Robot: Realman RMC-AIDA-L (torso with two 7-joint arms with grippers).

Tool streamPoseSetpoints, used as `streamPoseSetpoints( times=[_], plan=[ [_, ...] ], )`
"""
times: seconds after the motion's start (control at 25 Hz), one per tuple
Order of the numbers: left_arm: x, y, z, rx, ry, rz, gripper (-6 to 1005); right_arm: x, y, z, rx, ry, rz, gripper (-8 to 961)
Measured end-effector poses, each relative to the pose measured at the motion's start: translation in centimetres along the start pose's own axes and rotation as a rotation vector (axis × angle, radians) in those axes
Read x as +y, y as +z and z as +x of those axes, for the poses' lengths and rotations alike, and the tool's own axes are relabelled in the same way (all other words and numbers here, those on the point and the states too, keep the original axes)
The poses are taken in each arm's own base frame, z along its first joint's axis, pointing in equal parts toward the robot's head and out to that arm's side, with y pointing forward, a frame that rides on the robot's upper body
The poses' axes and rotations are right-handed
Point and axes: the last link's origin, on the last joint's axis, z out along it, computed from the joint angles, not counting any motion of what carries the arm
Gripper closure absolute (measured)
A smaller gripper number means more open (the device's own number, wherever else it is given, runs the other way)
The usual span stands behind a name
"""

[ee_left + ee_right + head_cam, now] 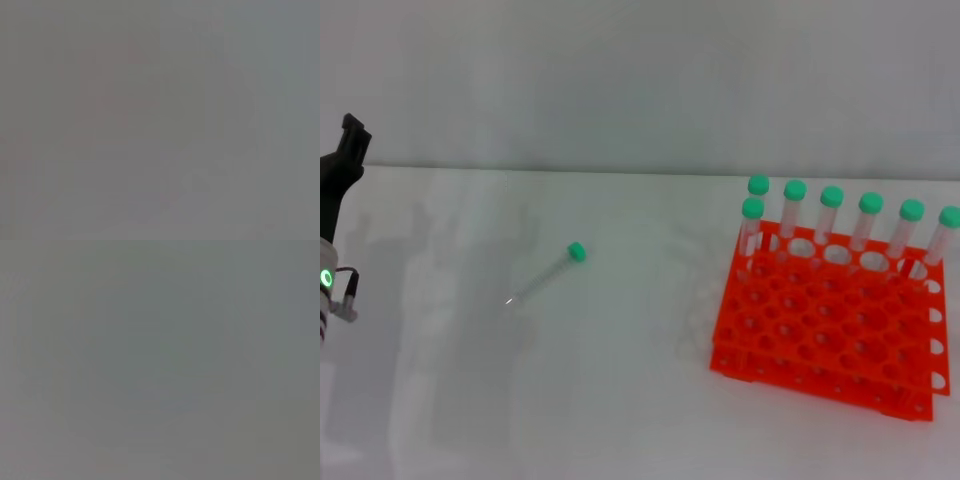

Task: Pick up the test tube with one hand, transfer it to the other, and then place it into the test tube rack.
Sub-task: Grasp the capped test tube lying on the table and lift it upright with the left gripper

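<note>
A clear test tube with a green cap lies on its side on the white table, left of the middle, cap toward the back right. The orange test tube rack stands at the right and holds several green-capped tubes along its back rows. My left gripper is at the far left edge, well apart from the lying tube and raised near the table's back edge; only part of it shows. The right gripper is out of view. Both wrist views show only plain grey.
The white table runs back to a pale wall. The left arm's silver wrist with a green light sits at the left edge. Bare table lies between the lying tube and the rack.
</note>
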Motion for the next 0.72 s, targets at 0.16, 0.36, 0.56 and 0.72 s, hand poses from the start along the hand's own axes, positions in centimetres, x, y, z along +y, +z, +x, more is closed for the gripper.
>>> streamPoseSetpoints(
  times=[0.16,0.36,0.56,0.72],
  plan=[
    [0.0,0.2,-0.1,0.004,-0.050,0.038,154,-0.5,0.6,-0.4,0.000,-0.011,0.004,113],
    [-0.8,0.0,-0.2,0.017,-0.110,0.104,153,-1.3,0.6,-0.6,-0.001,-0.014,0.025,113],
    [-1.6,0.0,-0.4,-0.001,-0.142,0.163,153,-1.5,1.2,-1.2,-0.017,-0.062,0.042,112],
    [-2.4,0.0,-0.4,0.002,-0.178,0.220,153,-1.4,1.7,-1.6,-0.028,-0.082,0.039,112]
  ],
)
